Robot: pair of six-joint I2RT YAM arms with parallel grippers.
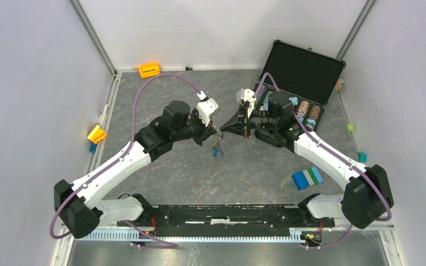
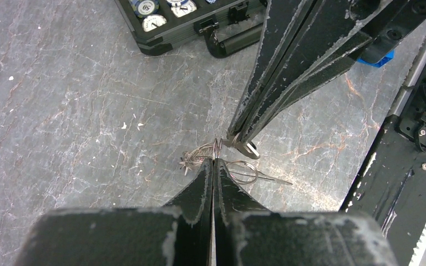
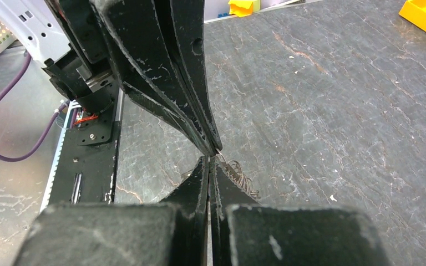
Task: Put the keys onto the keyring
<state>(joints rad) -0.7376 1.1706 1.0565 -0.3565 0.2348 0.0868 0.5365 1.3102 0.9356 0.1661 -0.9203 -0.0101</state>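
Note:
My two grippers meet tip to tip above the middle of the table. The left gripper [image 1: 215,133] [image 2: 213,162] is shut on a bunch of thin wire rings [image 2: 202,152]; one ring [image 2: 244,170] hangs just right of its tips. Coming in from the upper right, the right gripper [image 1: 224,130] [image 3: 209,162] is shut on a small grey loop-like piece, the keyring [image 2: 249,149], joined to the same bunch. In the right wrist view only a wire coil [image 3: 239,178] shows beside the tips. The keys [image 1: 216,149] dangle under the meeting point, one blue-headed, one dark.
An open black case [image 1: 304,69] with poker chips [image 1: 305,111] lies behind the right arm. An orange block [image 1: 149,70] sits at the back wall and a yellow block [image 1: 96,133] at the left edge. Blue, green and white bricks [image 1: 307,178] lie at front right.

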